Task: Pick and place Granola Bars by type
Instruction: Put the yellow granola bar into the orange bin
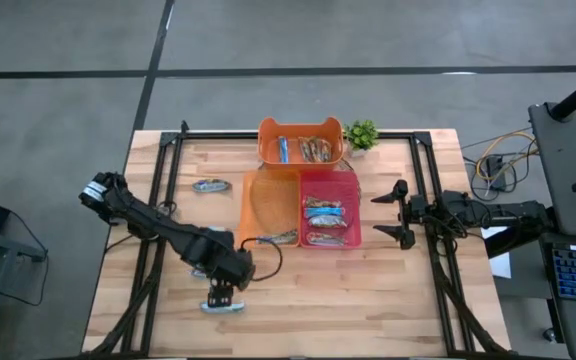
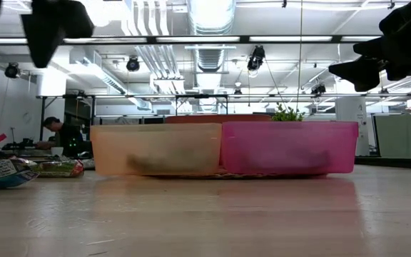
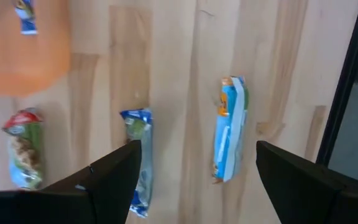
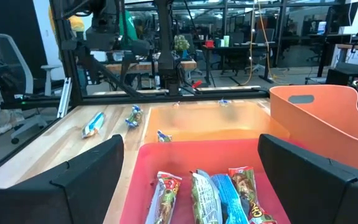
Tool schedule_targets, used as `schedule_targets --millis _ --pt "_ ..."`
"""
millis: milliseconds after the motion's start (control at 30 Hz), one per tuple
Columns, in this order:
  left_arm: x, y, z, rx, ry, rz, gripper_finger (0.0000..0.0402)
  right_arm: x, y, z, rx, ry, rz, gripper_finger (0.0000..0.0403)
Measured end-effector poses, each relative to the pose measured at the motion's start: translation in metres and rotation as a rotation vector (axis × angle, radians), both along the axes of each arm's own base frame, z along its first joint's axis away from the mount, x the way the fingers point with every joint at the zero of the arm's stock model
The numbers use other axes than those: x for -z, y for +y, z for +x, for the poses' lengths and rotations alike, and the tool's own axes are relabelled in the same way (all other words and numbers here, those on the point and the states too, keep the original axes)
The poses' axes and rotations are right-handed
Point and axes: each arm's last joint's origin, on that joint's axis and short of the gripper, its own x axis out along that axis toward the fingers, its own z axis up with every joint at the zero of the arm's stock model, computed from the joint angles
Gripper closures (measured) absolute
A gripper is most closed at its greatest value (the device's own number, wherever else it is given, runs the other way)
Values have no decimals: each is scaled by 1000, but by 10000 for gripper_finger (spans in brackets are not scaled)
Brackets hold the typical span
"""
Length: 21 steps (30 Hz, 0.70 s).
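In the high view, the left gripper [image 1: 220, 299] hangs over the near-left part of the table [image 1: 388, 300], directly above a blue-wrapped granola bar [image 1: 223, 308]; its fingers are spread and hold nothing. The right gripper [image 1: 393, 214] waits just right of the pink bin [image 1: 356, 205], fingers also spread and empty. Several bars lie in the pink bin, one lies at the near edge of the pale orange bin [image 1: 253, 205], more sit in the orange tub [image 1: 301, 128] at the far side, and one lies alone on the table at far left [image 1: 210, 185]. In the low view, the two bins stand side by side, and loose bars [image 2: 6, 171] rest on the table at the left. In the left wrist view, a blue and orange bar [image 3: 230, 127] lies flat on the wood between the spread fingers, with a second bar [image 3: 138, 158] close beside one finger and a third, green-wrapped one [image 3: 25, 149] farther off. In the right wrist view, bars [image 4: 207, 196] lie packed together in the pink bin. The bars appear light, flat and slightly crushable, and the glossy wrappers are likely slippery. Grip across the narrow width at mid-length, not at the crimped ends.
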Motion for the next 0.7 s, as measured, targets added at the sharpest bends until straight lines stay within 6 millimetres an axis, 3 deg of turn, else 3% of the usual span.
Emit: schedule_targets --millis 700 --pt "57 -48 -35 -26 39 -69 106 0 0 0 0 0 -1 44"
